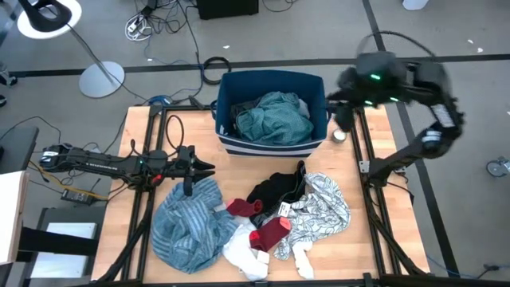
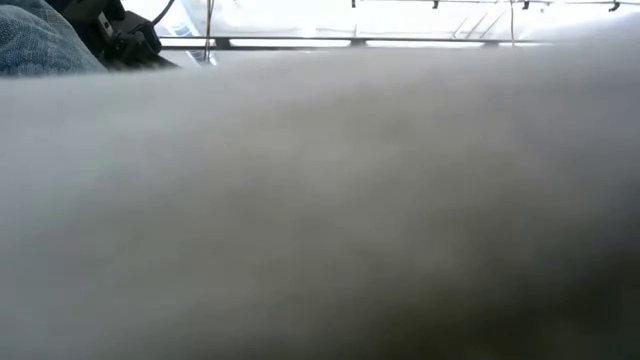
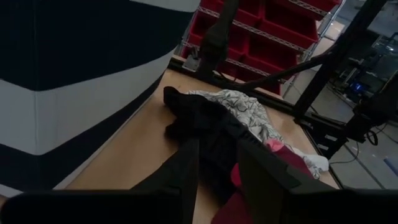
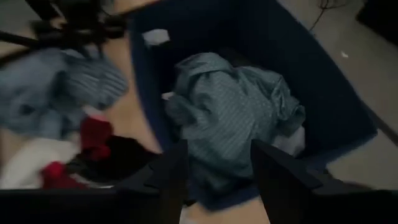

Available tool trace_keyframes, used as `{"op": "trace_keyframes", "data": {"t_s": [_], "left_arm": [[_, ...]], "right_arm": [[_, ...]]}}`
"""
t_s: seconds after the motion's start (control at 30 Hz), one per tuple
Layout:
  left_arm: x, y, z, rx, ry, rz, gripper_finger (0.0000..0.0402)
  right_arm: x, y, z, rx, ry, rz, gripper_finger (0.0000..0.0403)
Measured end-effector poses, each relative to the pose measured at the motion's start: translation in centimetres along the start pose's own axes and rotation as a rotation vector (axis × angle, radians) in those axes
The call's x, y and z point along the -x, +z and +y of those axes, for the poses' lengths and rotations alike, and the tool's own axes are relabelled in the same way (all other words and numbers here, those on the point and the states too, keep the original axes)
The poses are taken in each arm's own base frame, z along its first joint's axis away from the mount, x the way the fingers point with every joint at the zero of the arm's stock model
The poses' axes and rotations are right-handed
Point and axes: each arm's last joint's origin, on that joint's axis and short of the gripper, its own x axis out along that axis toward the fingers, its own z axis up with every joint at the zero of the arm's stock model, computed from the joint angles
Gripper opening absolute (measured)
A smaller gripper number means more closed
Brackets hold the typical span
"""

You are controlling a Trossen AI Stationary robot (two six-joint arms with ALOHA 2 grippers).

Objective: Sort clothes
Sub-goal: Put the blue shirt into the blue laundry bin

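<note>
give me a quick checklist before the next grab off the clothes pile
1. Last drop landed: ok, the teal green garment lies inside the dark blue bin.
2. Right pincer free: ok, fingers apart above the bin, nothing between them.
3. Left pincer free: ok, open and empty, low over the table near the blue striped garment.
4. Clothes left to sort: not ok, the black garment, dark red pieces, white piece and patterned garment lie on the table.
5. Low view usable: not ok, something blurred fills it.
</note>
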Motion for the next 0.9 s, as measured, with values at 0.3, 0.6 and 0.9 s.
{"op": "trace_keyframes", "data": {"t_s": [0.3,0.6,0.9], "left_arm": [[0.0,0.5,-0.2,-0.002,-0.021,-0.052,0.0117],[-0.2,2.0,-1.2,0.056,-0.122,0.005,0.0117],[0.4,7.0,-4.7,0.109,-0.026,0.404,0.0117]], "right_arm": [[1.0,-9.2,2.3,-0.064,0.089,-0.006,0.0173],[-7.7,-17.4,6.4,-0.014,0.234,-0.077,0.0172],[-11.9,-20.3,7.8,-0.018,0.241,-0.071,0.0171]]}}
